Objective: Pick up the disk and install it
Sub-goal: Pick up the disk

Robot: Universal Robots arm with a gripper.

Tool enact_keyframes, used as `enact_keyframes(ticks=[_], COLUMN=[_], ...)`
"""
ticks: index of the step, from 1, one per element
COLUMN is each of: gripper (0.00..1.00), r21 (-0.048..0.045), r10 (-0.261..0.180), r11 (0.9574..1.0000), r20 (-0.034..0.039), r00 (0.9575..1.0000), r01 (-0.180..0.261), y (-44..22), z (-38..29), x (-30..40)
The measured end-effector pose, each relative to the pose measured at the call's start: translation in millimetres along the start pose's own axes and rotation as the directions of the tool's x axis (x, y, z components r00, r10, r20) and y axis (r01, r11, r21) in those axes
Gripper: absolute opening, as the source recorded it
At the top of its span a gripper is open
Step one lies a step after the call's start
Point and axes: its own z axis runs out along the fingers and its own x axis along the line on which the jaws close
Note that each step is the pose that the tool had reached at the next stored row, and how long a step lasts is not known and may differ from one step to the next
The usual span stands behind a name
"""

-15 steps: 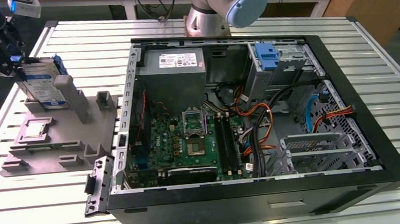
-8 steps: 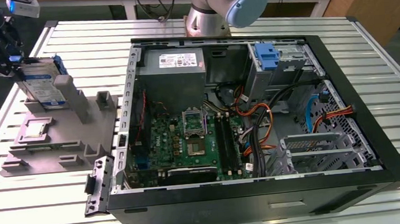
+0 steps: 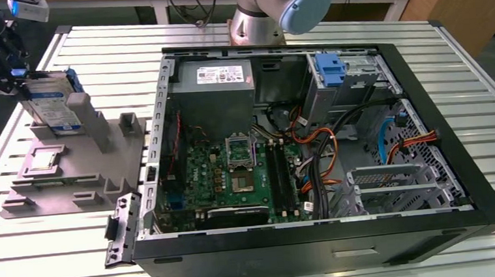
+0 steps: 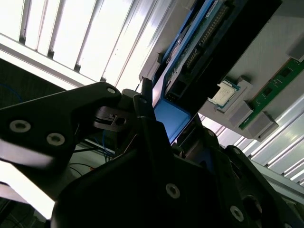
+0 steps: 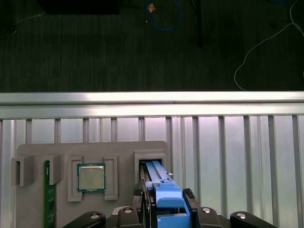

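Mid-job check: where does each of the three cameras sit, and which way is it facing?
Exterior view: off the arm, above, looking down on the table, open computer case, arm base, and gripper closed on the disk.
First wrist view: on the wrist, looking past the gripper onto the disk, grey fixture and dark floor.
Second wrist view: on the wrist, close along the fingers toward the disk.
Shared: both wrist views show the disk and the fixture's processor chip.

We are gripping, wrist down.
Our gripper is clamping its fingers on both sides of the disk.
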Motion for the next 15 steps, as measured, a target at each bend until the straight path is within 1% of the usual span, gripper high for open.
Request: enact_keyframes(ticks=[5, 6, 15], gripper=[0.44, 0.38, 0.37], r21=[0.0000, 0.0000, 0.0000], r10=[0.000, 0.000, 0.000], r11=[1.0000, 1.0000, 1.0000], r20=[0.0000, 0.0000, -0.0005], r00=[1.0000, 1.0000, 1.0000], r01=[0.000, 0.000, 0.000], y=[0.1, 0.1, 0.2], z=[0.0, 0.0, 0.0], x=[0.0, 0.0, 0.0])
